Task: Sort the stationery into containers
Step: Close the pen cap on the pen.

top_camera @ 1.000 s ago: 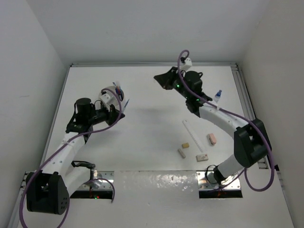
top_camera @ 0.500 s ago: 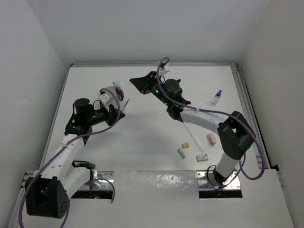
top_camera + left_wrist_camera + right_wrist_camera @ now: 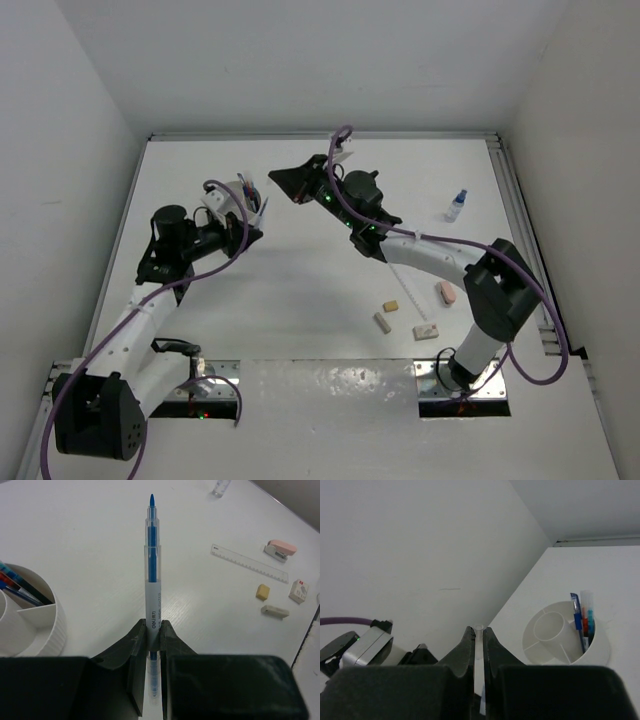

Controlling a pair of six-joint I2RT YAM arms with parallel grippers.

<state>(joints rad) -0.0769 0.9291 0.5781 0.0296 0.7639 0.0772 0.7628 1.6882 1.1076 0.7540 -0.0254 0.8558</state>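
Blue ink shows through the clear barrel of the blue pen (image 3: pixel 151 560), which the left gripper (image 3: pixel 154 628) has clamped near its rear end. In the left wrist view the pen's long axis runs straight out from the fingers toward 12 o'clock, tip leading, held above the worktop (image 3: pixel 85 540).

The white tub (image 3: pixel 52 625) sits just beside that gripper at 9 o'clock, and one compartment holds a few stored pens (image 3: pixel 20 587). The held pen therefore points past the tub, not into it. I judge the wrist must swing toward 9 o'clock and dip the tip before letting go.

The right gripper (image 3: pixel 478 631) is also clenched, on a thin clear barrel (image 3: pixel 479 628). It looks like another pen, though little of it shows. In its own view the tub lies near at 3 o'clock, not under the fingers. From above, the left gripper is the nearer to the tub.

Around 2 o'clock in the left wrist view, well apart from the tub, lie:
- the ruler (image 3: pixel 249 563)
- the tan eraser (image 3: pixel 263 591)
- the white eraser (image 3: pixel 275 611)
- a pink piece (image 3: pixel 280 549)

The bottle (image 3: pixel 220 487) stands farther off, near 1 o'clock.
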